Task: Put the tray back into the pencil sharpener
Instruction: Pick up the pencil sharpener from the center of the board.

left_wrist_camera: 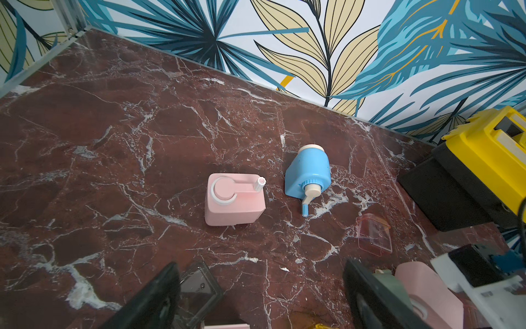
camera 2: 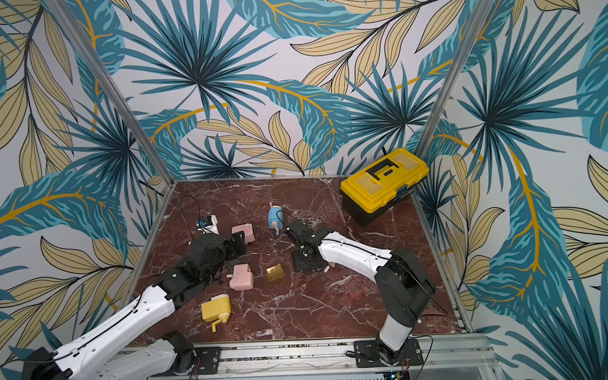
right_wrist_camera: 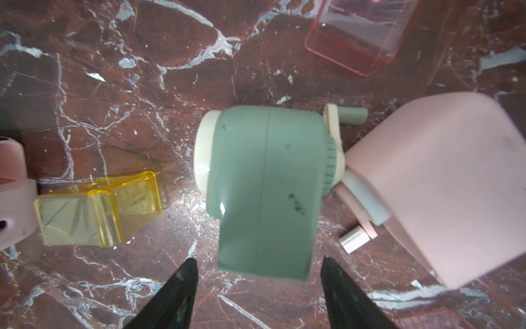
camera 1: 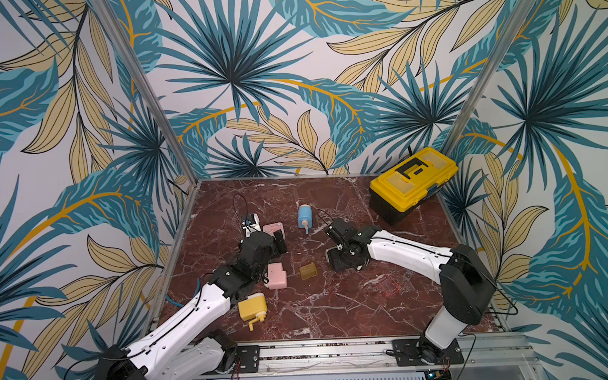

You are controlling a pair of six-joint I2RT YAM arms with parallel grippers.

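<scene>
The yellow tray (right_wrist_camera: 96,210) lies loose just beside the green sharpener (right_wrist_camera: 264,193), the pink tray (right_wrist_camera: 361,34) farther off; neither is seated. The right gripper (right_wrist_camera: 259,263) is spread, straddling the sharpener's end and gripping nothing; the left gripper (left_wrist_camera: 260,266) is likewise spread. Judgement: brace the body and square tray to slot before pushing; a pink sharpener (right_wrist_camera: 444,182) crowds the crank side, and the green sharpener lies between the trays.

White-shelled arms (camera 1: 181,317), black joints (camera 1: 466,286), thin black cables (camera 1: 414,245), tapered black tool fingers (right_wrist_camera: 176,293).
</scene>
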